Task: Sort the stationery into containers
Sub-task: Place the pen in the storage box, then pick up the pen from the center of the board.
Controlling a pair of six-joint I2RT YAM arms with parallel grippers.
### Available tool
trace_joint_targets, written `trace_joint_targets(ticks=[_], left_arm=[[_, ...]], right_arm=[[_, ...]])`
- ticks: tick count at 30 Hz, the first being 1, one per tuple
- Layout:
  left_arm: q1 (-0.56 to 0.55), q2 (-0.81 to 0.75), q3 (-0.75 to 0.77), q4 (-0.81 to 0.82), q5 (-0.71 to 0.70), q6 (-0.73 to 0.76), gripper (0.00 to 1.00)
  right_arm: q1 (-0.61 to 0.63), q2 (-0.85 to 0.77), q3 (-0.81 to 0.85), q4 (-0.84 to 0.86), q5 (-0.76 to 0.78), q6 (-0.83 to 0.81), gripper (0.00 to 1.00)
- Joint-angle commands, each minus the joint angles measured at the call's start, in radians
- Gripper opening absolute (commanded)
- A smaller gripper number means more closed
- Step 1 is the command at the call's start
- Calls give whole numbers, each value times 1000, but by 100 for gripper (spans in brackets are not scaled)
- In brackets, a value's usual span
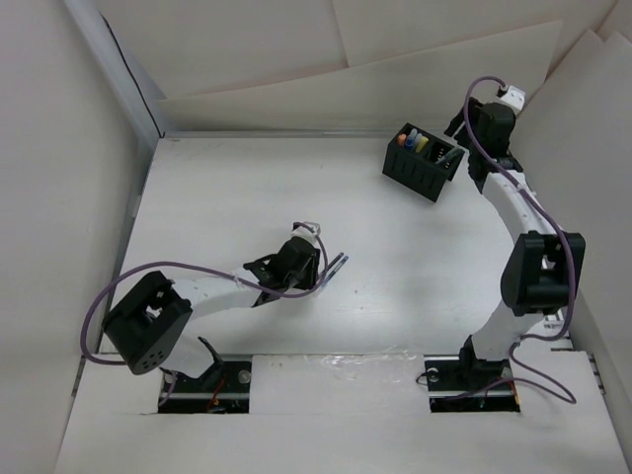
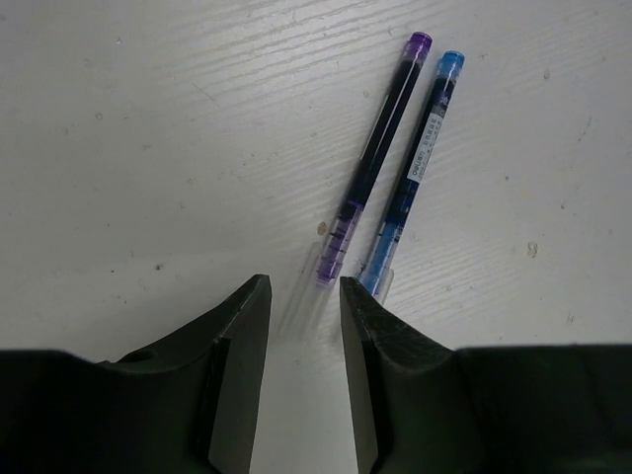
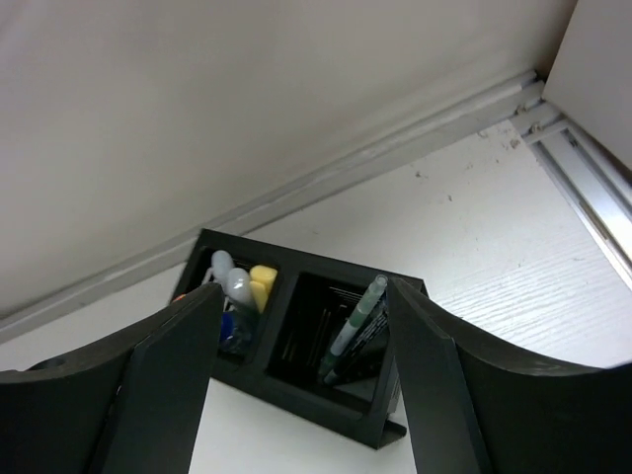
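Purple pen and blue pen parallel, coloured ends away from narrowly parted, empty left gripper; right gripper wide apart, empty

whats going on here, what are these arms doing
Two robot arms are sorting pens. The left arm's fingers are open, just short of a purple pen and a blue pen lying side by side on the table. The right arm's fingers are open and empty by the black box, which already holds markers in one compartment and thin pens in the other.
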Motion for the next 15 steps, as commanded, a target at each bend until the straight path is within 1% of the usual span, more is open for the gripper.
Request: trace_joint_targets(ticks=[1,7,14,15], left_arm=[[-2,8,35,6,8,31,31],[-2,60,54,-14,27,41,25],[-2,95,63,-14,17,50,24],[-2,109,63,-14,17,50,22]], right_arm=[[9,-122,-39,61,-36,17,73],[19,-186,-101,70,-85,36,71],[37,-249,-153,70,-126,65,71],[37,-249,-165,70,-126,65,71]])
